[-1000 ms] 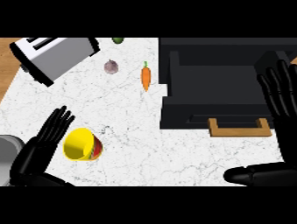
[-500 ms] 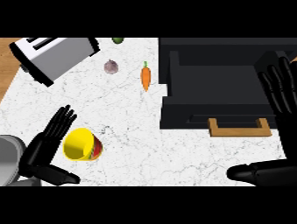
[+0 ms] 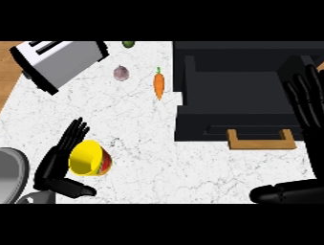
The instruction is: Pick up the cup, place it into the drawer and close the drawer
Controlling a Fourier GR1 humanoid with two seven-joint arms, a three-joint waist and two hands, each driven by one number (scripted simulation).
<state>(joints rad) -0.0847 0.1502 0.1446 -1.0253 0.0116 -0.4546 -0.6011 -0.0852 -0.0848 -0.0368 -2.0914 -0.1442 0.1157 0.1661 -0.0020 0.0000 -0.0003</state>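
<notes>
The cup [image 3: 89, 158], yellow with a red-orange band showing low on its side, stands upright on the marble counter [image 3: 143, 139] in the head view, its open mouth facing up. That hand sits just to the cup's left, fingers straight and spread along the cup's far side and thumb stretched out below it, so the hand is wide and holds nothing; whether the fingers touch the cup cannot be told.

Well away to this hand's right stands the black drawer [image 3: 238, 103], pulled open, with its wooden handle [image 3: 260, 141] facing the robot. Beyond the handle the right hand [image 3: 318, 119] rests open, fingers up, at the view's right edge.

Ahead of the left hand lie a carrot [image 3: 158, 83], a garlic bulb [image 3: 121, 73] and a toaster [image 3: 59, 61].

The cup looks stiff, light and smooth, likely to roll or slip on its side. A sensible hold would wrap round its body, fingers behind and thumb in front.
</notes>
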